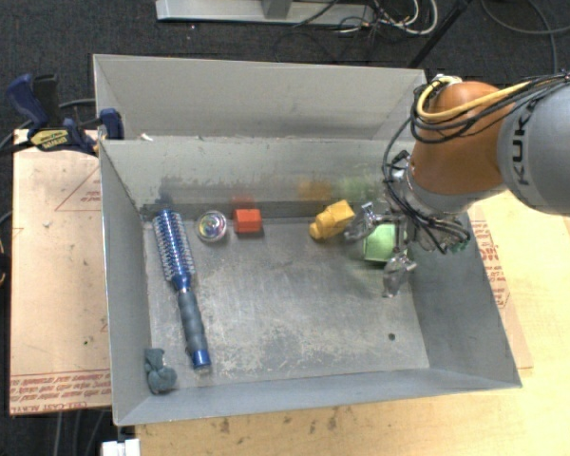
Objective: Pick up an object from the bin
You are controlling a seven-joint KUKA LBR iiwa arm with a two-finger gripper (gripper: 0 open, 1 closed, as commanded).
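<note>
gripper: fingers apart, green block between them | yellow lump: just beside gripper | orange cube: well apart from it

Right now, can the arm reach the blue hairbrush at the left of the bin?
Probably yes. The blue hairbrush lies flat on the floor, nothing on it, and bare floor separates it from the gripper. The left wall stands close.

In the grey bin lie a blue brush on the left, a grey lump beside its handle, and a shiny round thing, orange block and yellow toy farther back.
</note>
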